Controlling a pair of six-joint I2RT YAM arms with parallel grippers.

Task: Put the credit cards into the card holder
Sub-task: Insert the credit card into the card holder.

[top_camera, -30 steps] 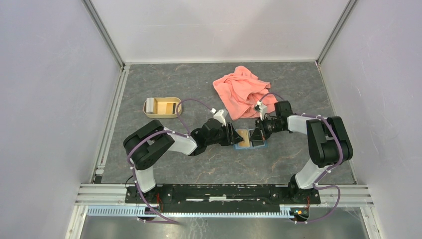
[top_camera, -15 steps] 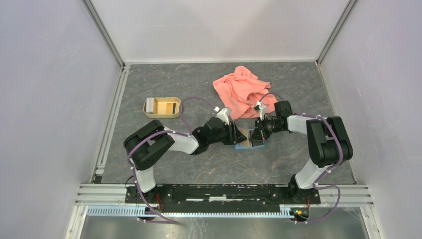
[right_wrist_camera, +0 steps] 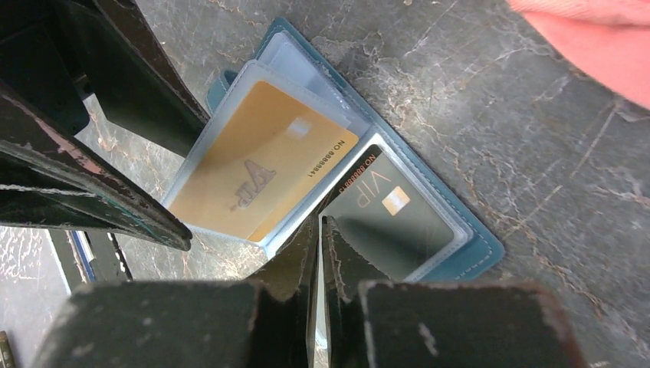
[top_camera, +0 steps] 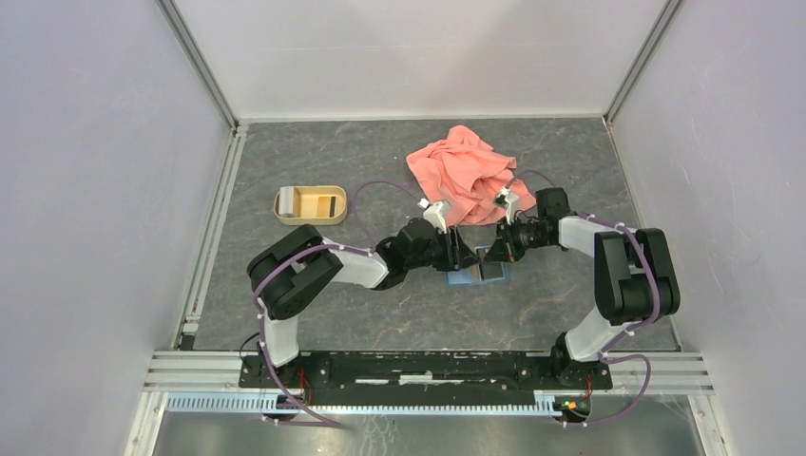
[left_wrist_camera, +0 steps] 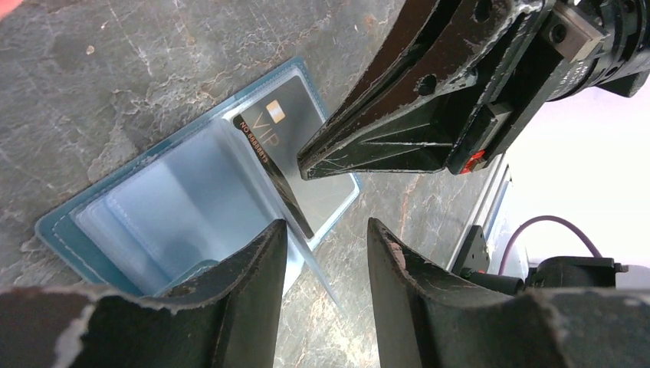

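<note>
Grey tabletop is carrying the open holder at centre, gold card and dark card sitting inside. Left jaws are hanging spread astride a clear sleeve, likely steadying it; right jaws, nearly pressed together, seem to be lifting away above the dark card.

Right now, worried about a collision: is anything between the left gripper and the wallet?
Nothing visible lies between the left gripper and the wallet; its fingers are at the wallet's edge. The right gripper reaches over the dark card from the opposite side.
</note>
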